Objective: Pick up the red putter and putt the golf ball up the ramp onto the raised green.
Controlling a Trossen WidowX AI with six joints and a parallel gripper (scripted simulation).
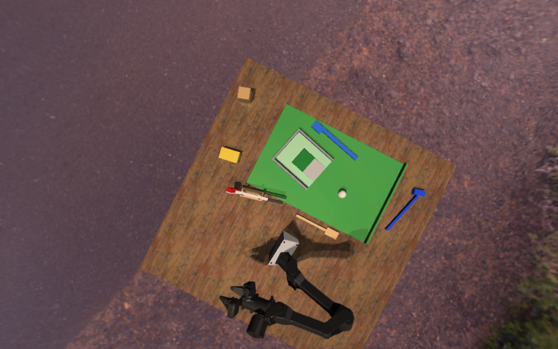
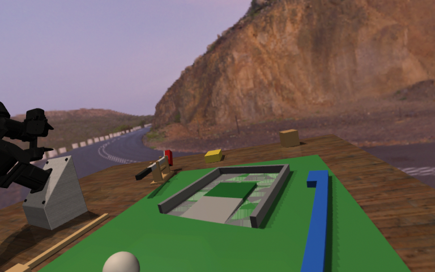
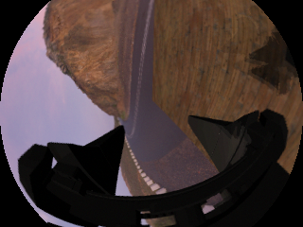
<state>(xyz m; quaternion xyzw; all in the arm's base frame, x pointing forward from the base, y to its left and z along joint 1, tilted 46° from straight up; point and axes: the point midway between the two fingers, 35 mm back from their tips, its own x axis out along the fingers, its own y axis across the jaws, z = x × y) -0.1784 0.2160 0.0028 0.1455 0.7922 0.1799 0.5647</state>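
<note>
The red putter [image 1: 231, 190] [image 2: 168, 157] lies across a small wooden stand [image 1: 251, 192] [image 2: 160, 171] just off the left edge of the green mat [image 1: 366, 181] [image 2: 199, 243], red head outward and black grip toward the mat. The white golf ball [image 1: 341, 193] [image 2: 121, 263] rests on the mat. The raised dark green [image 1: 303, 159] [image 2: 230, 188] sits inside a grey-walled frame, with a grey ramp [image 1: 314, 169] [image 2: 213, 208] on the ball's side. My gripper [image 1: 229, 295] [image 2: 49, 138] [image 3: 157, 124] is open and empty, held high near the table's front edge, far from the putter.
A blue putter [image 1: 335, 140] [image 2: 317, 217] lies on the mat and another blue putter [image 1: 403, 209] lies on the wooden table [image 1: 197, 230]. A wooden putter [image 1: 317, 226] [image 2: 64, 240] lies near the grey arm base [image 1: 283, 246] [image 2: 56, 192]. A yellow block [image 1: 229, 154] [image 2: 213, 156] and a tan cube [image 1: 244, 94] [image 2: 289, 137] stand on the left side.
</note>
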